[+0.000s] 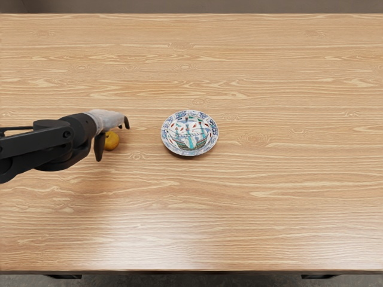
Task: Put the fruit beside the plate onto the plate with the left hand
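Grasp stage; my grey left hand (109,127) hangs over the small round orange fruit (112,140), fingers (99,149) spread, pinching nothing; lift and transfer onto the patterned ceramic plate (190,133) remain.

My left hand (108,121) hangs over the fruit (112,141) with loose fingers. The fruit lies on the table (251,215), near the plate (190,133).

We see a wide wooden table (251,215). Its light grain runs from left to right, and it fills nearly the whole view. Beyond its far edge lies a dark grey strip (191,6). Below its near edge show a left dark piece (63,276) and a right dark piece (317,276).
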Available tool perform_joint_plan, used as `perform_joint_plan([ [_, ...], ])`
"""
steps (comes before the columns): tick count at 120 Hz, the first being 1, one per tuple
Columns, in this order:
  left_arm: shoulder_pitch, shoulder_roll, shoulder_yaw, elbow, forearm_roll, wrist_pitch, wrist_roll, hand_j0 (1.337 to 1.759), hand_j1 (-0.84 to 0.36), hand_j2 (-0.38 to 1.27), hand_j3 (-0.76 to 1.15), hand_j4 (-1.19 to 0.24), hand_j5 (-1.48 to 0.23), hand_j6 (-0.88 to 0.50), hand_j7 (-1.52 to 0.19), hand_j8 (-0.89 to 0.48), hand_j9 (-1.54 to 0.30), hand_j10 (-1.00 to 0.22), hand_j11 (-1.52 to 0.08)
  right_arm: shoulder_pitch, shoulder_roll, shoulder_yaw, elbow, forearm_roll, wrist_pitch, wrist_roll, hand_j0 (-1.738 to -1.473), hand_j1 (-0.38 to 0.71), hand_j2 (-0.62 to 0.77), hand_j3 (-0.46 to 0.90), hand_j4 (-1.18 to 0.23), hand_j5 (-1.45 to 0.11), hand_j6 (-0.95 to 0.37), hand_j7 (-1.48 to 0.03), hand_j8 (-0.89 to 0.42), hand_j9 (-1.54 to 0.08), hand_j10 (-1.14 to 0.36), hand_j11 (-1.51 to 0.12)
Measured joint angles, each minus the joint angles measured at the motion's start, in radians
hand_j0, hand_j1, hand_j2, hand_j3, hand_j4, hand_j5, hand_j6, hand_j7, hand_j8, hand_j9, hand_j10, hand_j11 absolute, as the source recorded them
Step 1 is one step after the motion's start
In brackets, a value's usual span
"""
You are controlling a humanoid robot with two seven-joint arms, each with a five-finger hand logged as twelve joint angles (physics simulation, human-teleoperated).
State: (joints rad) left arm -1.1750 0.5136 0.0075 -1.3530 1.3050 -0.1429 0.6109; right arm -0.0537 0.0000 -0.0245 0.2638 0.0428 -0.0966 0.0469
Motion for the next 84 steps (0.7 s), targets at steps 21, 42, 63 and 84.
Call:
perform_joint_plan([
  [21,0.002,0.002,0.000,0.000,0.000,0.011,0.000,1.658,-0.04,0.07,0.00,-0.33,-0.42,-0.33,-0.42,-0.33,-0.42,-0.33,-0.42,0.000,0.000,0.000,0.000,0.000,0.000,0.000,-1.658,-0.32,0.00,0.00,-0.02,-0.03,-0.02,-0.03,-0.02,-0.03,-0.02,-0.03],
  [42,0.029,-0.001,0.007,0.000,0.039,0.048,0.000,1.658,-0.07,0.07,0.00,-0.36,-0.46,-0.36,-0.46,-0.36,-0.46,-0.36,-0.46,0.000,0.000,0.000,0.000,0.000,0.000,0.000,-1.658,-0.32,0.00,0.00,-0.02,-0.03,-0.02,-0.03,-0.02,-0.03,-0.02,-0.03],
  [63,0.032,-0.001,0.009,-0.003,0.065,0.063,0.000,1.658,-0.11,0.08,0.00,-0.39,-0.50,-0.39,-0.50,-0.39,-0.50,-0.39,-0.50,0.000,0.000,0.000,0.000,0.000,0.000,0.000,-1.658,-0.32,0.00,0.00,-0.02,-0.03,-0.02,-0.03,-0.02,-0.03,-0.02,-0.03],
  [84,0.031,-0.001,0.014,-0.009,0.069,0.061,0.000,1.658,-0.22,0.10,0.00,-0.48,-0.62,-0.48,-0.62,-0.48,-0.62,-0.48,-0.62,0.000,0.000,0.000,0.000,0.000,0.000,0.000,-1.658,-0.32,0.00,0.00,-0.02,-0.03,-0.02,-0.03,-0.02,-0.03,-0.02,-0.03],
])
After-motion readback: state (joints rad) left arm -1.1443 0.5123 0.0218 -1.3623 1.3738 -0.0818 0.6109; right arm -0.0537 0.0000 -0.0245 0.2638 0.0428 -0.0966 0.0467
